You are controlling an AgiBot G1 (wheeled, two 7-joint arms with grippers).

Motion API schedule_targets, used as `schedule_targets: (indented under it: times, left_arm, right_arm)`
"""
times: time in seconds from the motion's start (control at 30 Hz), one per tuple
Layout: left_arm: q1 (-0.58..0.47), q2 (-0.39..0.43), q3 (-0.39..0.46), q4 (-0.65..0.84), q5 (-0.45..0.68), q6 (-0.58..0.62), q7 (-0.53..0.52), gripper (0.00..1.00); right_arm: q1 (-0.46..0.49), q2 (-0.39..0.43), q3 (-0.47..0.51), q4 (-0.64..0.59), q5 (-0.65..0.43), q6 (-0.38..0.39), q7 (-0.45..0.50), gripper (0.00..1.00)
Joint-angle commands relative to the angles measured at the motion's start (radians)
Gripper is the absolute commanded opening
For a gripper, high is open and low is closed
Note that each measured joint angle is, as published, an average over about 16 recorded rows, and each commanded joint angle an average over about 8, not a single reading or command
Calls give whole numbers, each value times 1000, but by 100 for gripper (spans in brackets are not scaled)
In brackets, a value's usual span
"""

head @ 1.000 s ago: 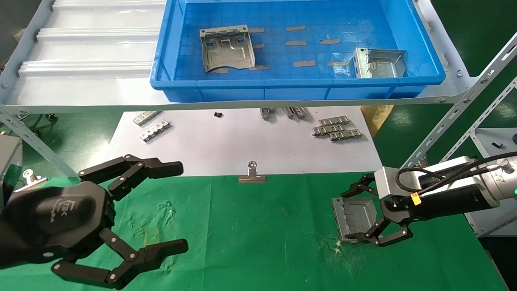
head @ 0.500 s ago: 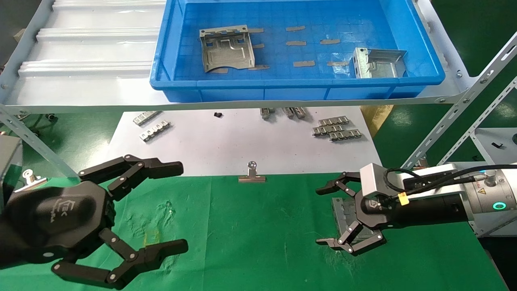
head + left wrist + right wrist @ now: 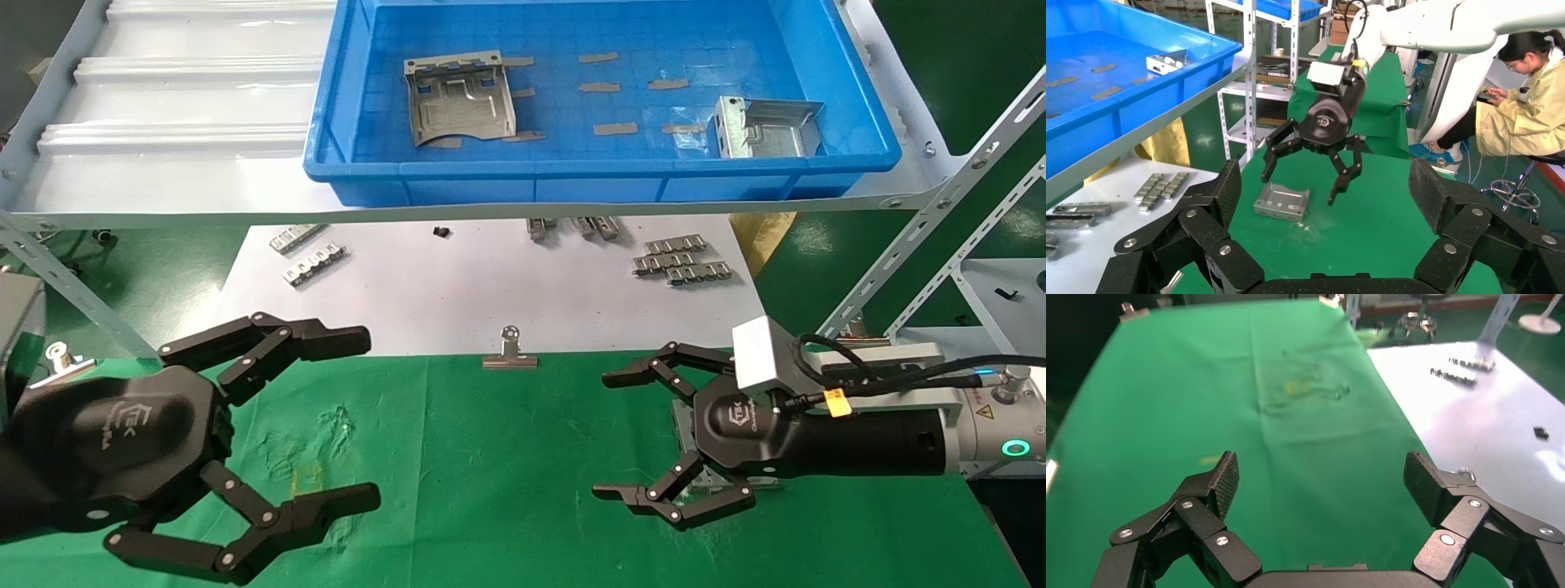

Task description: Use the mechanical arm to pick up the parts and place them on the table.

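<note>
One silver sheet-metal part (image 3: 1281, 201) lies flat on the green table (image 3: 507, 457); in the head view only its edge (image 3: 680, 418) shows under the right arm. My right gripper (image 3: 605, 435) hangs open just above the part, not touching it, and its own wrist view (image 3: 1322, 478) shows nothing between the fingers. It also shows in the left wrist view (image 3: 1299, 189). Two more parts (image 3: 460, 96) (image 3: 764, 126) lie in the blue bin (image 3: 605, 189) on the shelf. My left gripper (image 3: 368, 415) is open and empty at the near left.
A white sheet (image 3: 458, 286) behind the green cloth holds narrow notched strips (image 3: 678, 260) (image 3: 313, 265). A binder clip (image 3: 510, 353) sits at its front edge. The ribbed shelf (image 3: 180, 98) overhangs, with slanted struts (image 3: 923, 237) at the right. A seated person (image 3: 1517, 98) is beyond the table.
My right gripper has opened and let go of the part, then risen and shifted left. The part stays on the green cloth. The left arm has not moved.
</note>
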Motion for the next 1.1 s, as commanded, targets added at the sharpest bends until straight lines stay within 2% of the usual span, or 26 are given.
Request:
schedule_targets:
  times: [0.03,1.1]
  left_arm:
    - [0,0,0,0,0,0,0,100]
    - [0,0,0,0,0,0,0,100]
  right_arm:
    - [-26,12,34,38,11,3,24,100]
    - [-429,195,558,629,178,55,397,100]
